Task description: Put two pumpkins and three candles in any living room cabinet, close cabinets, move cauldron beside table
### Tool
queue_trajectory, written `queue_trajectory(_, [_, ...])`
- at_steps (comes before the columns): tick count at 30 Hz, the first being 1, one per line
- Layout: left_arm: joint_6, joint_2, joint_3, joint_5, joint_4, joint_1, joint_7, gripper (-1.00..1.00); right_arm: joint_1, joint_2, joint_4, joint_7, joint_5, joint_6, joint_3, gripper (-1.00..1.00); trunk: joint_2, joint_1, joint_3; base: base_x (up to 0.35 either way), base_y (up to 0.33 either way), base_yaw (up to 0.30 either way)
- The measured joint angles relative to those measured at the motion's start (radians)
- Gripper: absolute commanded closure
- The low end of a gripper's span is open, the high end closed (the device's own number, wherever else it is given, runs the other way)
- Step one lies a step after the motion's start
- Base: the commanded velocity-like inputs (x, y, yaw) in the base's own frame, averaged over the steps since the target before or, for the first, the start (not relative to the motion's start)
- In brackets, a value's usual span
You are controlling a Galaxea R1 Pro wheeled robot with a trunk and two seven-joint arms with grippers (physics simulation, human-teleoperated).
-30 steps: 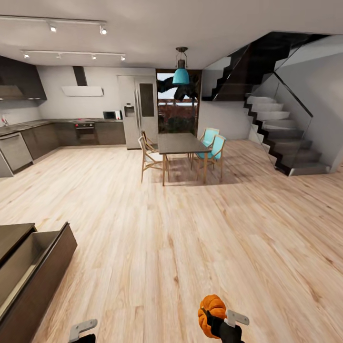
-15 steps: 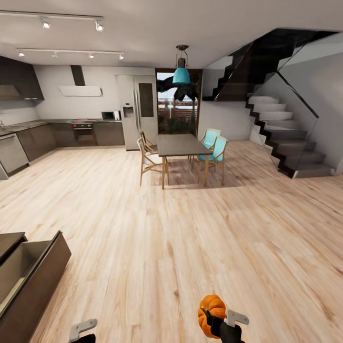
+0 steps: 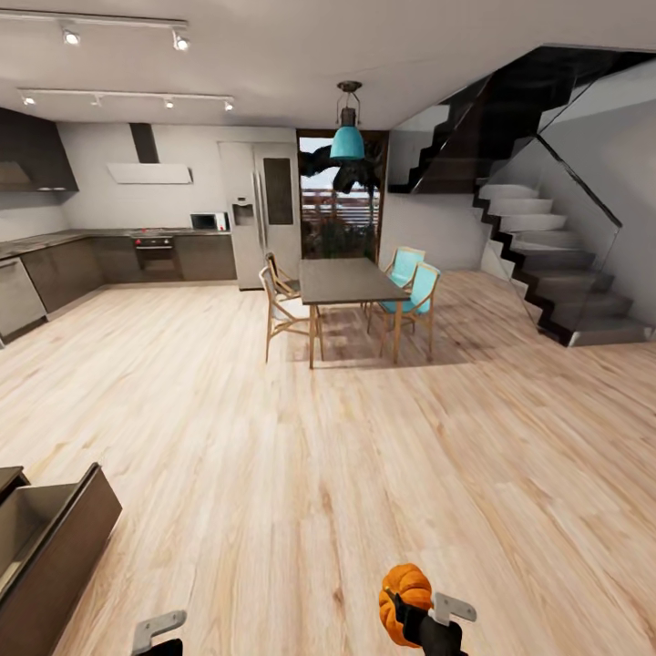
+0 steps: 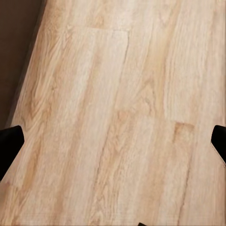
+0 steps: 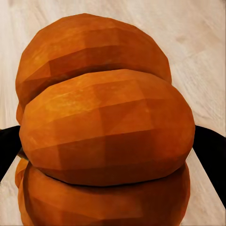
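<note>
One pumpkin [image 3: 405, 591] is clamped in the right gripper [image 3: 421, 612] — the left gripper [image 4: 113, 141] is spread wide, with one open cabinet [image 3: 50, 547] drawer just beyond it.

In the head view the cabinet [image 3: 50, 547] runs off the left and bottom edges, so only one open drawer shows, its inside mostly out of sight. Both arms are cut by the bottom edge. The pumpkin [image 3: 404, 601] has its lower part covered by the right gripper [image 3: 417, 609]. In the right wrist view the pumpkin [image 5: 106, 127] overruns the frame and hides part of the jaws.
</note>
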Motion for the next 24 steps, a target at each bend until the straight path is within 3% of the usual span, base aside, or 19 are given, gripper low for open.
queue_trajectory(24, [-0.001,0.000,0.000,0.000,0.000,0.000,0.000,-1.00,0.000,0.000,0.000,0.000,-0.001,0.000,0.000,1.00,0.000,0.000,-0.023,0.318,0.000,-0.200])
